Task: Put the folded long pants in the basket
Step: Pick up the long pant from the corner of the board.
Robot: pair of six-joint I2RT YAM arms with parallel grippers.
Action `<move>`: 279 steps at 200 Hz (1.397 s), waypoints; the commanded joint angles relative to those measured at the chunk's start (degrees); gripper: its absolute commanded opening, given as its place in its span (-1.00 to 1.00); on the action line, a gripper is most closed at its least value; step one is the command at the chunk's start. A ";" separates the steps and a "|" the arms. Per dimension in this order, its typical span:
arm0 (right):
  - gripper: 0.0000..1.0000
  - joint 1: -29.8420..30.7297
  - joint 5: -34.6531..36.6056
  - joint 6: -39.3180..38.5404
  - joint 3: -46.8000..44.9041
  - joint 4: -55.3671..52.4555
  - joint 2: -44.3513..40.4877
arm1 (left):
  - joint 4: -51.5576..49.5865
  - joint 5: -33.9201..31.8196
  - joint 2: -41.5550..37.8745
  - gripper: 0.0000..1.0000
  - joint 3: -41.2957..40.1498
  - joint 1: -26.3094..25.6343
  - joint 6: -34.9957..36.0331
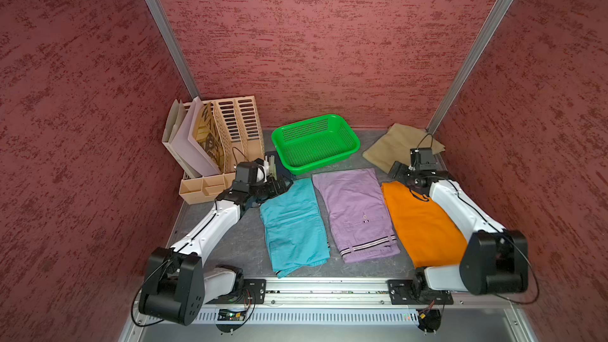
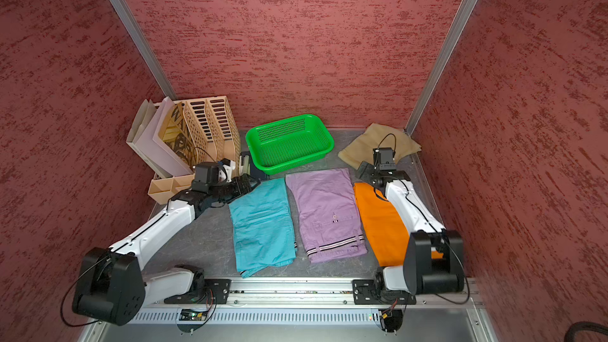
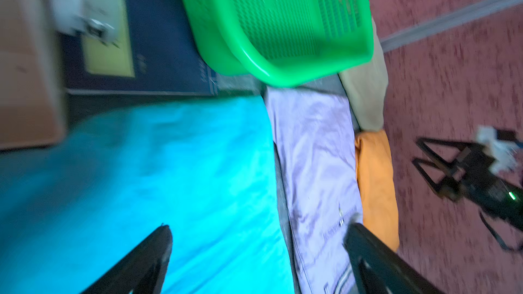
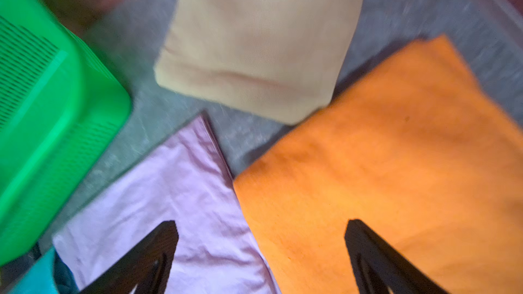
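The green basket (image 1: 297,170) (image 2: 273,170) stands empty at the back middle of the table. Three folded long pants lie side by side in front of it: teal (image 1: 292,225) (image 3: 169,165), lilac with a striped waistband (image 1: 355,212) (image 4: 169,193) and orange (image 1: 421,225) (image 4: 396,165). The khaki pants (image 1: 391,151) (image 4: 254,38) lie at the back right corner. My left gripper (image 1: 283,184) (image 3: 260,230) hovers open over the teal pants' far end. Open too, my right gripper (image 1: 396,171) (image 4: 261,223) hangs above the gap between the lilac and orange pants. Neither holds anything.
A beige slotted file organiser (image 1: 227,139) with folders stands at the back left, close behind my left wrist. A dark blue flat book (image 3: 158,38) lies partly under the basket's left side. Red walls close in three sides; a metal rail (image 1: 329,287) runs along the front.
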 commanded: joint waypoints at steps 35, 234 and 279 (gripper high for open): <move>0.97 -0.12 0.70 5.75 13.42 -11.55 16.71 | -6.67 -0.89 2.67 0.99 3.20 -9.89 3.59; -1.00 -1.31 0.36 6.60 19.00 -13.75 25.69 | -7.58 1.94 5.42 0.99 7.48 -13.28 3.76; -1.00 -3.34 -12.13 0.29 7.86 -1.07 6.17 | -8.43 2.28 4.92 0.99 8.90 -14.67 4.00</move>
